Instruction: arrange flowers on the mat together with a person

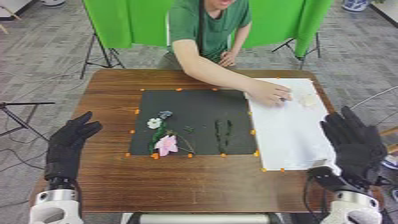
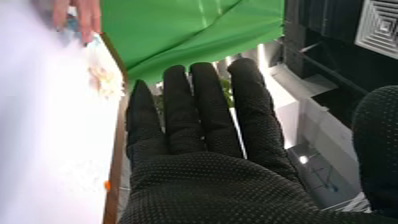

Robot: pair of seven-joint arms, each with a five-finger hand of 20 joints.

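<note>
Head view: Person's Hand on White Sheet Beside Dark Mat of Flowers

Across from me, a person's hand (image 1: pixel 268 93) is at the white sheet (image 1: pixel 289 132); whatever lies under its fingertips is too small to name. The person's head is cut off by the upper edge. A pale item (image 1: pixel 309 101) on the sheet, near that hand, is hard to make out, and a green shape (image 2: pixel 227 91) is partly hidden behind my glove in the right wrist view.

On the dark mat (image 1: pixel 191 120), left of the sheet, a pink flower (image 1: pixel 166 144) lies below a small white flower (image 1: pixel 154 123) and a blue-grey flower (image 1: pixel 165 114), with green leaves (image 1: pixel 160 133) between. Two slender dark-green stems (image 1: pixel 221 136) lie apart, toward the sheet.

My right hand (image 1: pixel 358 145), at the table's right side, is open, fingers straight and thumb apart, holding nothing. My left hand (image 1: pixel 64 150), at the left side, is open and empty, fingers relaxed.

Orange pieces (image 1: pixel 155 156) dot the mat's edges on the brown wooden table (image 1: pixel 191 185). Beyond are a green curtain (image 1: pixel 131 25), dark stands (image 1: pixel 99 55) and a grey floor (image 1: pixel 44 60).
</note>
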